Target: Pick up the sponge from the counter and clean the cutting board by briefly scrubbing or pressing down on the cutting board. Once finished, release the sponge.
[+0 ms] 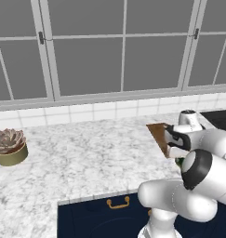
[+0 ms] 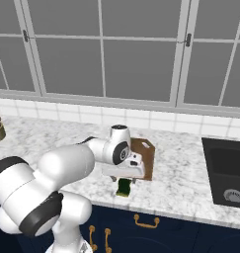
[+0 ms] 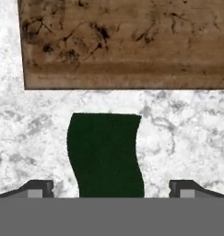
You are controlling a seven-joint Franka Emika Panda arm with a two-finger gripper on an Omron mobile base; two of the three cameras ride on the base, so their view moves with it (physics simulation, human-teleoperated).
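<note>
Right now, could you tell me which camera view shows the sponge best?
The hand view: the sponge lies flat on the counter, between the open gripper fingertips, just short of the cutting board. The right base view shows it small, partly under the hand. In the left base view the arm hides most of it.

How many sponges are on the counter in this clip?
1. The sponge lies on the counter just off the cutting board, below the arm; more could be hidden behind it.
</note>
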